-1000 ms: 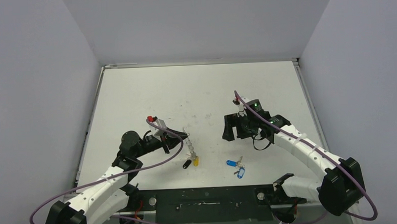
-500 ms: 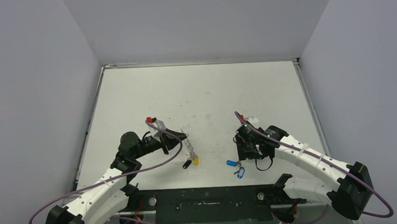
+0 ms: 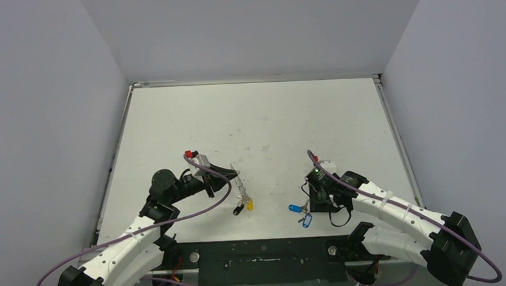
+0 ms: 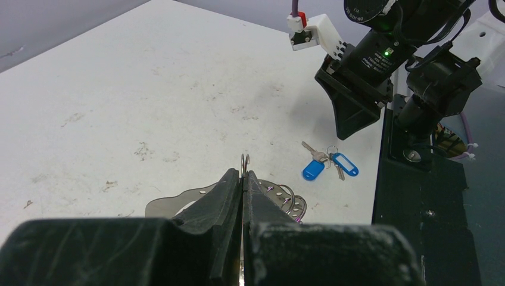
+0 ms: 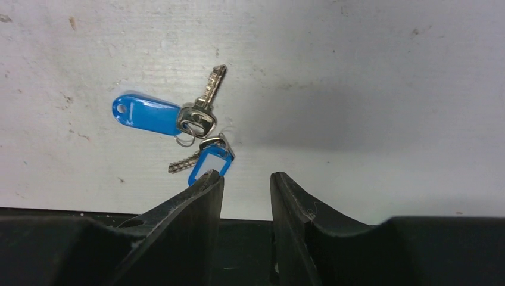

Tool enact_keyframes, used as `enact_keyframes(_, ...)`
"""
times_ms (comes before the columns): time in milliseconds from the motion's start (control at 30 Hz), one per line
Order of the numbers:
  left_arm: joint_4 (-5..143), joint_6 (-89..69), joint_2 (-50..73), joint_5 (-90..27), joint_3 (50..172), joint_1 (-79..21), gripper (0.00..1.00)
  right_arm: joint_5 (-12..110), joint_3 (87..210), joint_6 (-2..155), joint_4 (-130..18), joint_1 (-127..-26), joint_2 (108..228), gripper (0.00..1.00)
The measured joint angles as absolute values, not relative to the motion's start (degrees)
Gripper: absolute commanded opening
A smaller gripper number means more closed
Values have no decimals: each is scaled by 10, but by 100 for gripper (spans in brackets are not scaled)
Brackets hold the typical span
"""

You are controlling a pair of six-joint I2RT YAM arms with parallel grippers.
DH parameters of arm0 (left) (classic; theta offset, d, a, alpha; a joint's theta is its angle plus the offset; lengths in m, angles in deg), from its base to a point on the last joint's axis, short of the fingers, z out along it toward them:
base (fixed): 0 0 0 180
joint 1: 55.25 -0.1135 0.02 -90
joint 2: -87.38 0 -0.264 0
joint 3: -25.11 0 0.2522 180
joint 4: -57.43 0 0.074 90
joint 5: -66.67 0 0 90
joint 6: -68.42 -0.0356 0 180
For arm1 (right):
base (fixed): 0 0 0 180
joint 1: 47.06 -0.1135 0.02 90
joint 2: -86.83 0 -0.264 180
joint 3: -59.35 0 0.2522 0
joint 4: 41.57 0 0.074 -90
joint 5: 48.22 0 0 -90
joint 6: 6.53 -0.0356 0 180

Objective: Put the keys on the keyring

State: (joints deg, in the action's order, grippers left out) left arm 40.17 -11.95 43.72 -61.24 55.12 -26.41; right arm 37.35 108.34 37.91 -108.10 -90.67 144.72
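Note:
My left gripper (image 4: 243, 176) is shut on the keyring (image 4: 245, 158), whose thin silvery wire end pokes up between the fingertips. In the top view the keyring (image 3: 238, 181) slopes down from that gripper (image 3: 229, 172), with a black key (image 3: 238, 209) and a yellow key (image 3: 249, 206) hanging at its low end. Two blue keys lie on the table: each a metal-headed one with a blue tag (image 5: 209, 164). My right gripper (image 5: 245, 179) hovers just beside them, open and narrow, with nothing between its fingers. Its left fingertip (image 5: 211, 182) overlaps one tag's edge.
A black base plate (image 3: 268, 252) runs along the near table edge, just in front of the blue keys (image 3: 298, 209). The right arm's black wrist (image 4: 369, 71) stands close to the left gripper's far right. Grey walls close the table on three sides.
The right arm has swung back toward the near edge and come down over the blue keys, its jaws narrowing. The left arm holds almost still with the keyring.

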Motion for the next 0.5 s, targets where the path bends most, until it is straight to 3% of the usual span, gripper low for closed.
enact_keyframes(367,410,-120,442,-613,551,-264,0,392,1068,373,-1008,-907,1484,21)
enact_keyframes(500,414,-125,443,-612,551,-263,0,395,1066,371,-999,-907,1484,21)
